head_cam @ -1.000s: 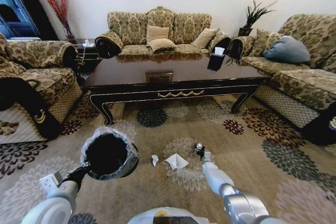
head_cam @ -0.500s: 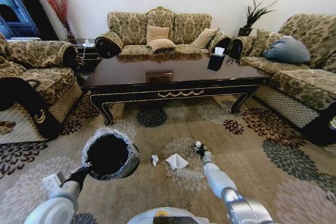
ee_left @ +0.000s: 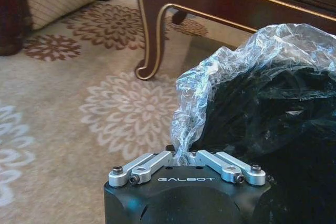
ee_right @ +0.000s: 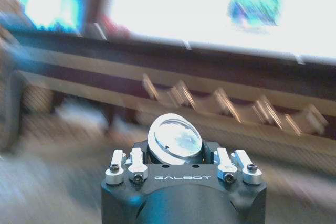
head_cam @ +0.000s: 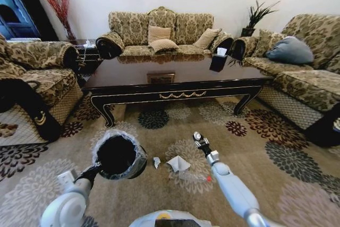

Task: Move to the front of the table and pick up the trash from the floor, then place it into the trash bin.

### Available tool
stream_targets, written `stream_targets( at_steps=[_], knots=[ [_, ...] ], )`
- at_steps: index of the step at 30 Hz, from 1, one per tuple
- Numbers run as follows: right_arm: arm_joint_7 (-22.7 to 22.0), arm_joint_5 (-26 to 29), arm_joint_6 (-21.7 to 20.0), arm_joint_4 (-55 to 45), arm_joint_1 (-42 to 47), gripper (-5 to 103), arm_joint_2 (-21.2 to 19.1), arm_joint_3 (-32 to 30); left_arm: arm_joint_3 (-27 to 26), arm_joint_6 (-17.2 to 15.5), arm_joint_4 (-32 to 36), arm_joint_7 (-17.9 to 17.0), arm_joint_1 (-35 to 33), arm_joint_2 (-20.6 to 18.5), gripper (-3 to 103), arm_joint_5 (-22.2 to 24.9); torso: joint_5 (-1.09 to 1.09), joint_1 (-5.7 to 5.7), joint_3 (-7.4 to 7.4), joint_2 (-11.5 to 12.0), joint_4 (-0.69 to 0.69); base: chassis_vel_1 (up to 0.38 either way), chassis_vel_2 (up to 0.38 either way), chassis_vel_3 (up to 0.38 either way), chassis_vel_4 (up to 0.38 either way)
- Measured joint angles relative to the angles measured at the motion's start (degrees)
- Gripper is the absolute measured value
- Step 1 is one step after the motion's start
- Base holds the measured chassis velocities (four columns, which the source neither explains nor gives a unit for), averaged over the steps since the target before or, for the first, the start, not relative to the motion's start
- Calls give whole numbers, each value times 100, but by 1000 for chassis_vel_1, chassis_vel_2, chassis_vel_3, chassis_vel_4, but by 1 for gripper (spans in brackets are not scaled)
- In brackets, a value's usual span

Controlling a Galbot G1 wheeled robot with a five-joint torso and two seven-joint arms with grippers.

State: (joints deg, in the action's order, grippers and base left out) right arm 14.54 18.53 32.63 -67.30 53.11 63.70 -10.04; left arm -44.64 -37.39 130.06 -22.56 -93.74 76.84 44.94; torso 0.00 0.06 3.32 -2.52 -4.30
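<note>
The left end effector (ee_left: pixel 182 157) was pinched on the rim of the small round black trash bin lined with translucent greyish plastic (head_cam: pixel 118 155), holding it up above the floral carpet on the robot's left side. Just right of the bin, on the carpet, lay a small crumpled white paper (head_cam: pixel 156 161), then a folded white tissue (head_cam: pixel 178 163), then a clear bottle with a red cap (head_cam: pixel 195 175) — none of them picked up yet. Right of these, the right end effector (head_cam: pixel 200 142) was raised off the floor with its fingers pressed on a silvery can, well apart from the bin's mouth. Beyond it all stood the long, low coffee table of glossy dark wood with gold scroll ornament (head_cam: pixel 180 95). By my judgement the approach was done and one piece was in hand; it remained to drop it in the bin, and three pieces were left.
</note>
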Motion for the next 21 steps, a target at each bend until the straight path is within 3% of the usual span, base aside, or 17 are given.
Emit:
stream_targets(
  at_steps=[6,9,13,21],
  knots=[
    [309,824,152,-1349,-13,52,-391,772,378,-69,-199,-71,331,-204,2,295,-1,0,0,0,0,0,0,0,0],
    [326,912,153,-1497,-45,52,-421,896,442,-72,-246,-80,378,-228,2,297,0,0,0,0,0,0,0,0,0],
    [480,1263,160,-2346,-430,52,-558,1844,836,-79,-515,-124,630,-296,2,301,-1,0,0,0,2,0,0,0,0],
    [1143,1217,421,-2407,-934,52,-621,2552,1236,-67,-854,-168,891,-289,2,202,-1,0,1,0,1,0,0,0,0]
  ],
)
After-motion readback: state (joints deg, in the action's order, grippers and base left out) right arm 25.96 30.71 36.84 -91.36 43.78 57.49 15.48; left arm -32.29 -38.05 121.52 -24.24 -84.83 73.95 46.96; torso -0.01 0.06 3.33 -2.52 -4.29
